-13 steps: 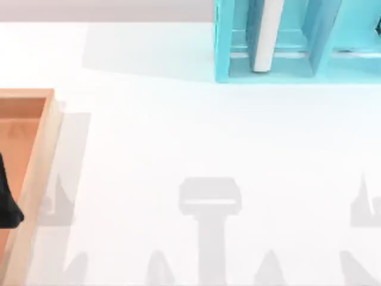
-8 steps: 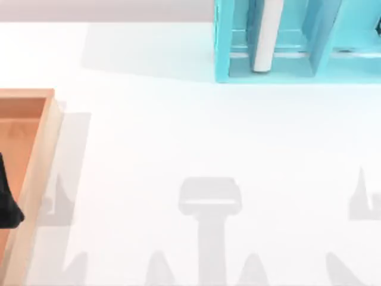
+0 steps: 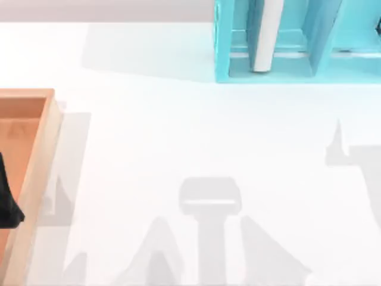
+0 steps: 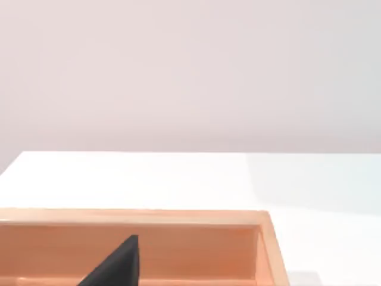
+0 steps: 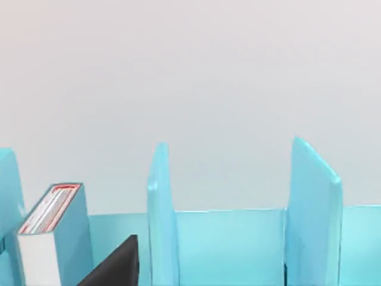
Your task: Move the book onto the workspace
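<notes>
Book (image 3: 265,34): upright in the shelf (image 3: 221,44), in the compartment nearest the shelf's left end wall, white page edges facing out over the table. From the right wrist view the book (image 5: 56,235) leans a little, teal cover to one side, red mark on its upper end; a teal divider (image 5: 161,214) stands just beside it and a 2nd divider (image 5: 312,214) farther along (so at least 2 more bays past the book's own).

Shelf sits at the far edge of the table, right of centre in the top view. The book is on the shelf, not on the workspace (image 3: 178,131), which spreads white and flat in front of the shelf.

Tray (image 3: 41,161): orange-brown wood, well to the left of the shelf and nearer the front, at the table's left edge. In the left wrist view its rim (image 4: 178,217) runs across in front of the white table.

Left gripper (image 3: 7,202): a dark shape over the tray, well apart from the shelf; 1 black finger (image 4: 116,265) shows before the tray's inner wall. Cannot tell how wide it stands.

Right gripper: 1 black finger (image 5: 116,265) shows in front of the shelf, just beside the book, not touching it as far as seen. Its spread cannot be told either.

Grey arm shadows lie on the workspace in front of the shelf.
</notes>
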`<move>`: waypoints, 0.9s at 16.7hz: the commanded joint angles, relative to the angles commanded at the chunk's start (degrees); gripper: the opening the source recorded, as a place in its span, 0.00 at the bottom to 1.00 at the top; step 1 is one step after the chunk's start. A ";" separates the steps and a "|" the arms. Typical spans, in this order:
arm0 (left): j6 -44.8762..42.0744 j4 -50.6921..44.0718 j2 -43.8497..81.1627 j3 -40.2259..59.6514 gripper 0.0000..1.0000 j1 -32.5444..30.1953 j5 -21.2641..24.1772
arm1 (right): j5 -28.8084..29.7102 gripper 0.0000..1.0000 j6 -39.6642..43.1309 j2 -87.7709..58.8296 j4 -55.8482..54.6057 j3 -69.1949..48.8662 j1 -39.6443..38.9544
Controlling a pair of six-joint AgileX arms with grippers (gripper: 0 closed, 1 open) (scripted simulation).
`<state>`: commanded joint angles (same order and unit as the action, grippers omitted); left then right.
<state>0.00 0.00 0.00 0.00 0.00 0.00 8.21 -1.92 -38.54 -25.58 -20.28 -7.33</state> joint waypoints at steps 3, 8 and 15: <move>0.00 0.00 0.00 0.00 1.00 0.00 0.00 | 4.12 1.00 -0.78 -19.92 -8.95 -7.84 -3.93; 0.00 0.00 0.00 0.00 1.00 0.00 0.00 | 12.50 1.00 -1.80 -53.56 -22.33 -20.95 -11.65; 0.00 0.00 0.00 0.00 1.00 0.00 0.00 | 22.79 1.00 -2.64 -84.42 -34.83 -35.45 -20.71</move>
<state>0.00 0.00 0.00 0.00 0.00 0.00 31.00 -4.56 -122.96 -60.41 -55.73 -28.05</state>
